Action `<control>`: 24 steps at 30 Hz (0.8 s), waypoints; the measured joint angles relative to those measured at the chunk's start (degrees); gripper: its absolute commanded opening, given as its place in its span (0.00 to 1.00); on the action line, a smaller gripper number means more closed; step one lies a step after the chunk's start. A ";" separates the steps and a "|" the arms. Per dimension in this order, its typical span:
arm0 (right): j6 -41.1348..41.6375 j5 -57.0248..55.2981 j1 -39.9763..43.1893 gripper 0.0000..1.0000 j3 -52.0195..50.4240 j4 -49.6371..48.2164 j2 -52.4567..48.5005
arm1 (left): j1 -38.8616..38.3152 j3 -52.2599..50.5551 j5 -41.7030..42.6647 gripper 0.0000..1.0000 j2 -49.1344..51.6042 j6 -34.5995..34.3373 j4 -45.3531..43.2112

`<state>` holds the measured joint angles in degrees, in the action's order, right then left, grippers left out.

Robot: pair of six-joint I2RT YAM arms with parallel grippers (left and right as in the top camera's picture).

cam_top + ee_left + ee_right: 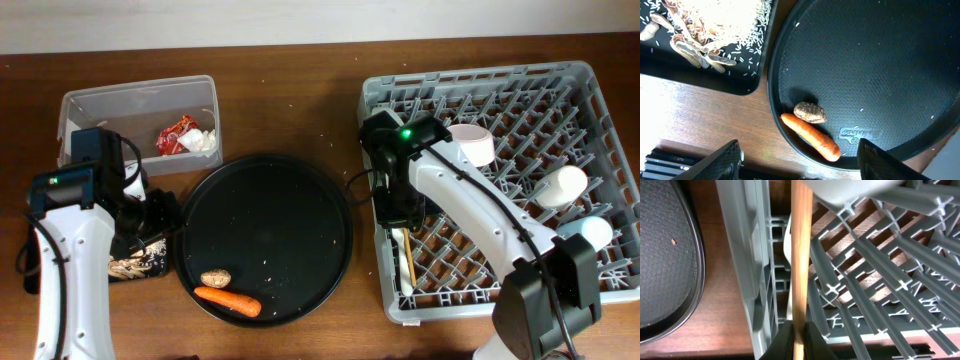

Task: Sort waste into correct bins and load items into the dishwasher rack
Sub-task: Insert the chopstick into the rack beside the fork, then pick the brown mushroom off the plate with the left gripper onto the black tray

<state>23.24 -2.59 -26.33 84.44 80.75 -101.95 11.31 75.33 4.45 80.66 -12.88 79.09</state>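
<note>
My left gripper (pixel 800 165) is open and empty, high over the small rice tray; its camera shows the orange carrot (pixel 810 136) and a brown scrap (pixel 810 112) on the round black tray; both also show in the overhead view, the carrot (pixel 228 300) and the scrap (pixel 216 277). The shallow black tray (pixel 742 82) holds rice (pixel 725 20) and brownish scraps (pixel 695 47). The clear tub (pixel 95 105) holds the red wrapper (pixel 175 133) and white tissue (pixel 203 142). My right gripper (pixel 799 340) is shut on a thin wooden stick (pixel 801 255) at the dishwasher rack's (pixel 480 78) left wall, next to the white fork (pixel 785 247).
The big round black tray (pixel 270 220) lies between the arms, with a few crumbs on it. In the rack stand a whitish-pink bowl (pixel 470 145), a cream cup (pixel 562 185) and a light-blue cup (pixel 590 235). A pale-grey bowl edge (pixel 850 190) is above the stick.
</note>
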 measured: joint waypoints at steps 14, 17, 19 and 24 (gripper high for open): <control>-0.76 -0.39 0.00 0.38 -0.04 -2.01 0.02 | 0.00 0.00 0.00 0.74 0.00 0.00 0.02; -0.76 0.46 0.00 0.44 -0.13 -2.08 3.15 | 0.00 0.00 0.02 0.74 0.00 0.00 0.02; -2.51 2.05 0.00 0.68 0.09 -1.92 9.99 | 0.00 0.00 0.02 0.74 0.00 0.00 0.04; -5.88 3.50 1.60 0.86 1.05 -1.68 23.93 | -0.11 -0.24 2.32 0.74 0.00 0.00 1.64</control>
<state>17.37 0.91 -24.73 85.49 79.07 -78.02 11.20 75.09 6.76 80.66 -12.88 80.73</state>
